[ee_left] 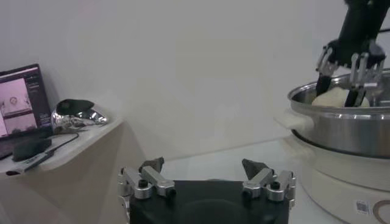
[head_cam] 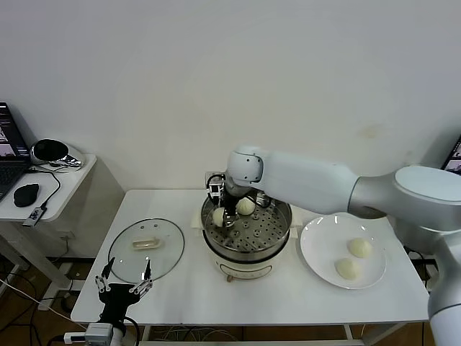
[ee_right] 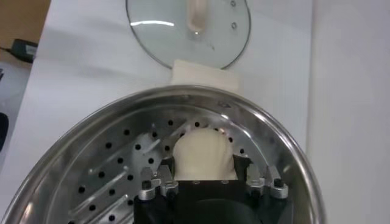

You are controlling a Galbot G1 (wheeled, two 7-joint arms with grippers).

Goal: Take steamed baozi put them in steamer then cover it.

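The right gripper (ee_right: 210, 182) stands inside the steamer (head_cam: 247, 232), its fingers apart around one baozi (ee_right: 203, 154) on the perforated tray. The bun is round and shows no long axis. The left gripper (head_cam: 124, 287) waits with fingers spread, near the cover (head_cam: 146, 249).

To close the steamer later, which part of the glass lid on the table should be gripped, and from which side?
Probably the cream-white oblong handle at the centre of the glass lid, approached from straight above. The lid lies flat on the table with its handle facing up, and its rim rests low against the surface. The fingers should close across the handle's narrow width. The left gripper, open beside the lid, is nearest.
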